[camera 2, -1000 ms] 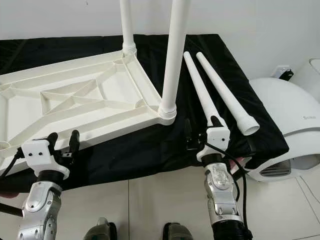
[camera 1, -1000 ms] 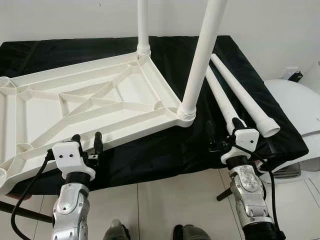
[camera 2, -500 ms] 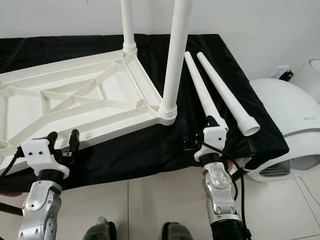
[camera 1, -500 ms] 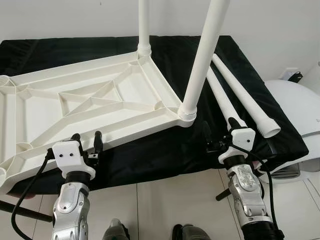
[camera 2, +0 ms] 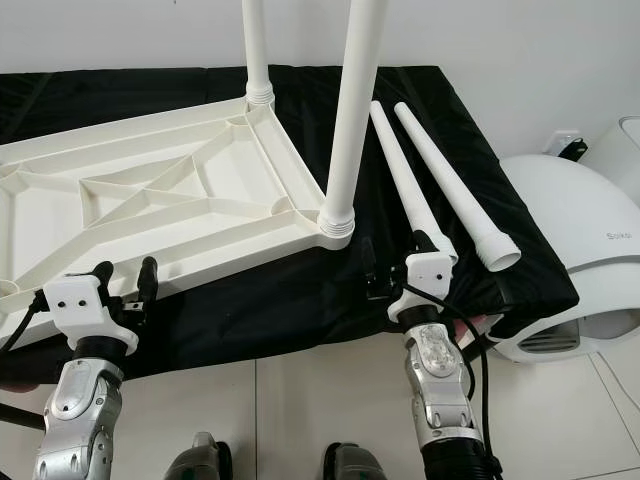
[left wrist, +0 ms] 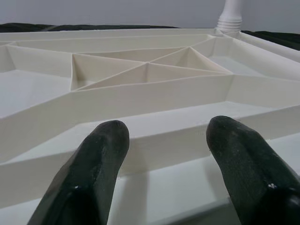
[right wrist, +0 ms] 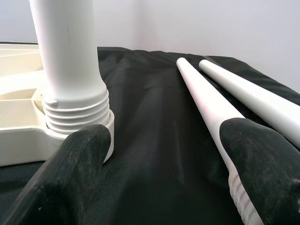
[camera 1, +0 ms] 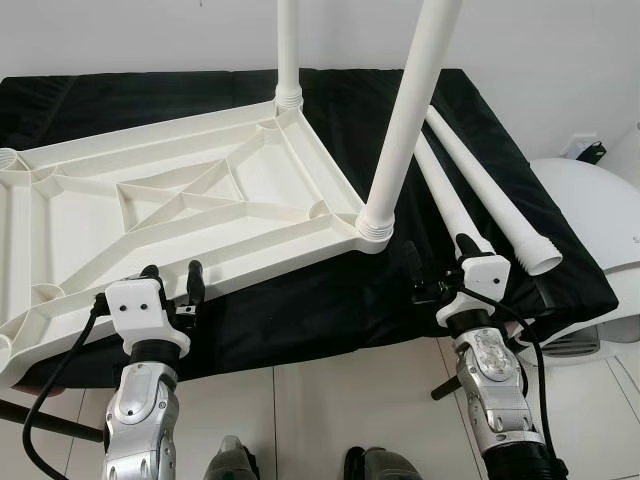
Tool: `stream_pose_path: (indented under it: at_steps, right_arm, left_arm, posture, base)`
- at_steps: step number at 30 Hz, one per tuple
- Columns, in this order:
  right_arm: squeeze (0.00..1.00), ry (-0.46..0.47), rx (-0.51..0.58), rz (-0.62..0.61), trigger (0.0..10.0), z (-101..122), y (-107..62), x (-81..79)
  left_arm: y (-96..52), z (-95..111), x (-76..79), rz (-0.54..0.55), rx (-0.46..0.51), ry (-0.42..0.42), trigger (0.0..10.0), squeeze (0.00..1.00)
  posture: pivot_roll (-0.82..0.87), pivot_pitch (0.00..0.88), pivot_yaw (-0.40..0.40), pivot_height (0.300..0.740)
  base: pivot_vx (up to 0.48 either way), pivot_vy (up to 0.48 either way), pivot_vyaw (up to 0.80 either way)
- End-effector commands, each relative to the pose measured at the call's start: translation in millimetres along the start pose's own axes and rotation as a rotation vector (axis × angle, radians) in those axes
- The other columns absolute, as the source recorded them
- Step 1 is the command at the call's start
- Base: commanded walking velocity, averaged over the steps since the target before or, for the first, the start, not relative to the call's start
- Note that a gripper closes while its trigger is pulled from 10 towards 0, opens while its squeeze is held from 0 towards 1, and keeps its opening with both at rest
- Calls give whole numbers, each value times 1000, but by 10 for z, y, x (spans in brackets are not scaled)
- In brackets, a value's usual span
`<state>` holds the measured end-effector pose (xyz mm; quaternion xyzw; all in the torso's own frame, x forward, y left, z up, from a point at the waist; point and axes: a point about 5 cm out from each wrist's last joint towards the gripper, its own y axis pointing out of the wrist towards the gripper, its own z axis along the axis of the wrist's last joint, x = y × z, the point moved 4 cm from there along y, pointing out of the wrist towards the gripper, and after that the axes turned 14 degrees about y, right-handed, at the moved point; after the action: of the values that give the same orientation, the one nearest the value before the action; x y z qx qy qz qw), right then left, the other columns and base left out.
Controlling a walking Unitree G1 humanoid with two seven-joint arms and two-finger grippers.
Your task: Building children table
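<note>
White plastic tabletop (camera 1: 170, 210) lies upside down on a black cloth (camera 1: 330, 300), ribbed underside up. Two legs are already screwed in and stand upright: the near fitted leg (camera 1: 405, 120) just ahead and to the inside of the right gripper (camera 1: 440, 268), the far fitted leg (camera 1: 287, 50) well beyond it at the back corner. Two loose legs lie side by side on the cloth. The inner loose leg (camera 1: 445, 200) runs forward from the right gripper, its threaded end beside the outer fingertip. The outer loose leg (camera 1: 490, 190) lies just outside it.

Right gripper: fingers spread wide, holding nothing. In the right wrist view one finger (right wrist: 70, 178) sits in front of the fitted leg's threaded collar, the other (right wrist: 262, 173) over the threaded end of the inner loose leg. The jaws do not straddle the leg.

Left gripper (camera 1: 170, 280): fingers spread, holding nothing, set at the near edge of the tabletop, with the rim directly ahead of the fingertips (left wrist: 93, 159).

Step in hand, as judged: pickup of the third leg. The empty corner sockets (camera 1: 8, 160) lie to the outside of the left gripper.

Next move calls for:
- shifting the right gripper outward until the inner loose leg lies between the fingers;
- closing near the threaded end;
- lifting clear of the neighbouring leg, which could roll.
</note>
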<state>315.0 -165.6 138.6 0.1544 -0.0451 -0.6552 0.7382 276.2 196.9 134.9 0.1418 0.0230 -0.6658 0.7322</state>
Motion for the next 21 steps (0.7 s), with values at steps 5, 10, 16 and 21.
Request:
stream_pose_path:
  at_steps: [5, 10, 16, 21]
  right_arm:
    - [0, -7, -8, -1, 10000, -12, -38, 7]
    - [0, -6, -10, -6, 10000, -20, -48, 16]
    - [0, -5, -6, -2, 10000, -17, -34, 2]
    - [0, -3, 9, 10, 10000, 3, 23, -32]
  left_arm:
    - [-28, -46, -62, 72, -41, 8, 10000, 0]
    - [-30, -39, -72, 72, -39, 23, 10000, 0]
    - [-10, -29, -63, 64, -38, 34, 10000, 0]
    - [51, 4, -60, 59, -19, 41, 10000, 0]
  posture:
    - [53, 111, -35, 740]
    - [57, 112, -35, 740]
    - [58, 104, -34, 740]
    - [57, 86, -31, 740]
  base:
    - [0, 0, 0]
    - [0, 0, 0]
    - [0, 0, 0]
    - [0, 0, 0]
